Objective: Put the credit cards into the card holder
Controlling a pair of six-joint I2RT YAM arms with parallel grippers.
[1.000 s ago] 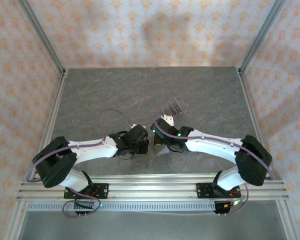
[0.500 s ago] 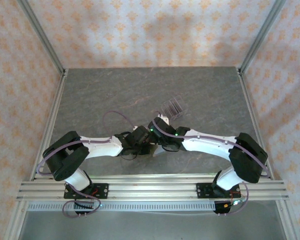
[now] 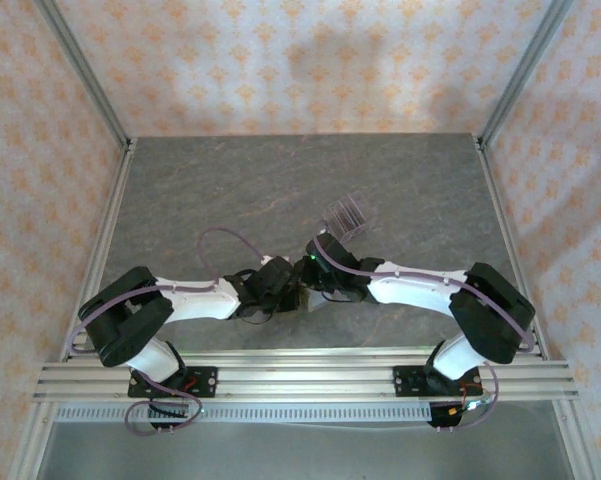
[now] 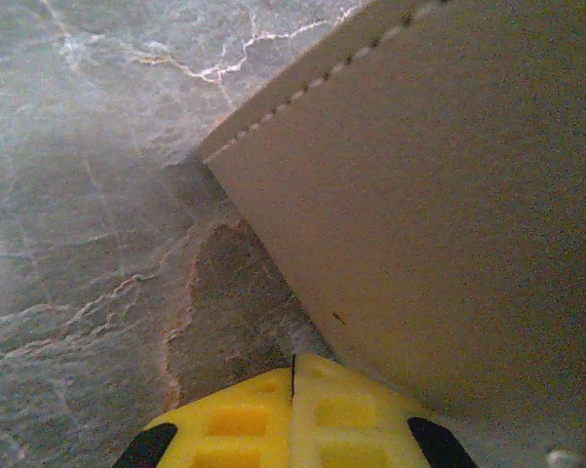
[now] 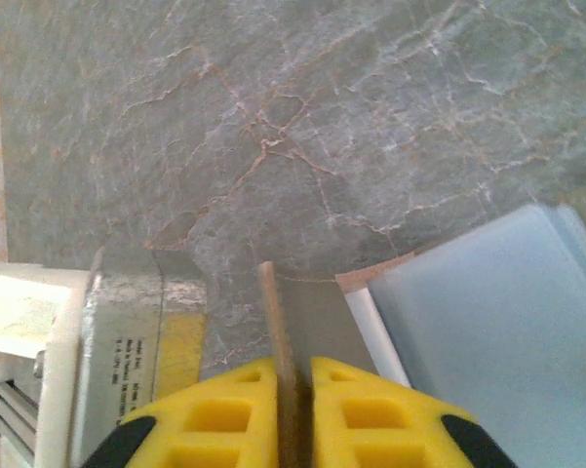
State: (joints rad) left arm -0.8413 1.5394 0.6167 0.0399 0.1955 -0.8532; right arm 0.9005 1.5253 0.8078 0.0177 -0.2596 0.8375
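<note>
You are drawing both arms inward: the left gripper and right gripper are now meeting where a gap lay between them a second ago. The holder, which was standing open in that gap, is getting covered by the wrists. The left elbow and right elbow are shifting toward the middle.

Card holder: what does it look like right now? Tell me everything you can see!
The card holder is olive-brown and smooth like leather, with small stitches along its edge. One flat flap stands tilted above the grey marbled table, casting a shadow. Its inside looks pale grey-blue. The right gripper pinches a thin edge of it.
</note>
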